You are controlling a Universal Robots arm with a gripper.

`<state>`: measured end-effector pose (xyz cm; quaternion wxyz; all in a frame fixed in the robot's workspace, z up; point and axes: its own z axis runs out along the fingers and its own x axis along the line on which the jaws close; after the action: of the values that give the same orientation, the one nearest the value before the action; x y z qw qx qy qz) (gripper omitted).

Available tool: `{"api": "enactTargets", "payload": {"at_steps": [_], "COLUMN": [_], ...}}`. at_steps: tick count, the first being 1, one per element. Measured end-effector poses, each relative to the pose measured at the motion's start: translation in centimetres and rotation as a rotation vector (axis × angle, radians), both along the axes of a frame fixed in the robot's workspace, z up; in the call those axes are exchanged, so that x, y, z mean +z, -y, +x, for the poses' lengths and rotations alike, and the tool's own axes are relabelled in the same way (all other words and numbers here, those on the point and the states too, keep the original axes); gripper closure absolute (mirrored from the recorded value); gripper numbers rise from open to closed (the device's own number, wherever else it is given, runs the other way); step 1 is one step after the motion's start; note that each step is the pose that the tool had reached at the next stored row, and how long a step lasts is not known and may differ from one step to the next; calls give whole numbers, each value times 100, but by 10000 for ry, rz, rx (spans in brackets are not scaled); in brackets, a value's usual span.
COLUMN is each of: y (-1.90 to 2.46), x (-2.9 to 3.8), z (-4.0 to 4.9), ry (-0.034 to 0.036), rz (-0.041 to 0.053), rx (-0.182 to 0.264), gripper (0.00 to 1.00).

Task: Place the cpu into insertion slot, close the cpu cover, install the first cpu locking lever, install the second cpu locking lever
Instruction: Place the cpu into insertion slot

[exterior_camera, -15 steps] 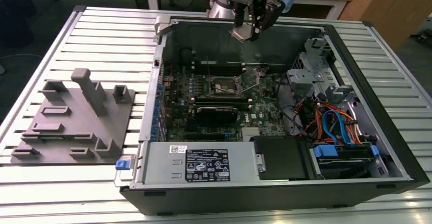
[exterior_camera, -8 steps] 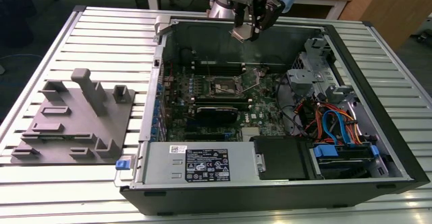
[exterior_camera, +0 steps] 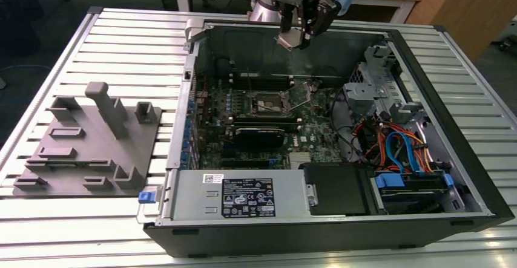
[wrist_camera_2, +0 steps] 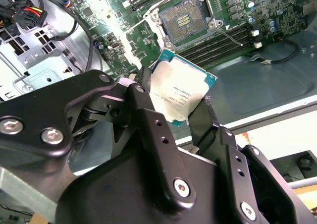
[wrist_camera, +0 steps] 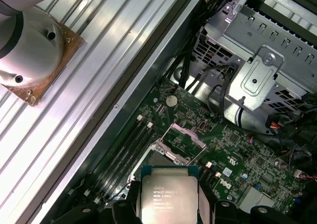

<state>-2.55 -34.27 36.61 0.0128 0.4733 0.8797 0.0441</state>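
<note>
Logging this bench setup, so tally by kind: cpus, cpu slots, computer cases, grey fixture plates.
cpu, held in the tool: 1
slot: 1
case: 1
grey fixture plate: 1
Total: 4

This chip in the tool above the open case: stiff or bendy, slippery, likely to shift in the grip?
The cpu looks like a thin, flat plate with a metal top, so probably stiff and light. The tool pinches only its narrow edges, and that smooth top suggests it could slip or twist if knocked.
</note>
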Motion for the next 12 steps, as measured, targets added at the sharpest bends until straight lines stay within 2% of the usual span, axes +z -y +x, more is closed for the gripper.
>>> {"api": "enactTargets", "payload": {"at_steps": [12], "y": [0], "x": [0], "z": [0], "ry": [0], "rz": [0], "rx": [-140], "gripper": [46]}}
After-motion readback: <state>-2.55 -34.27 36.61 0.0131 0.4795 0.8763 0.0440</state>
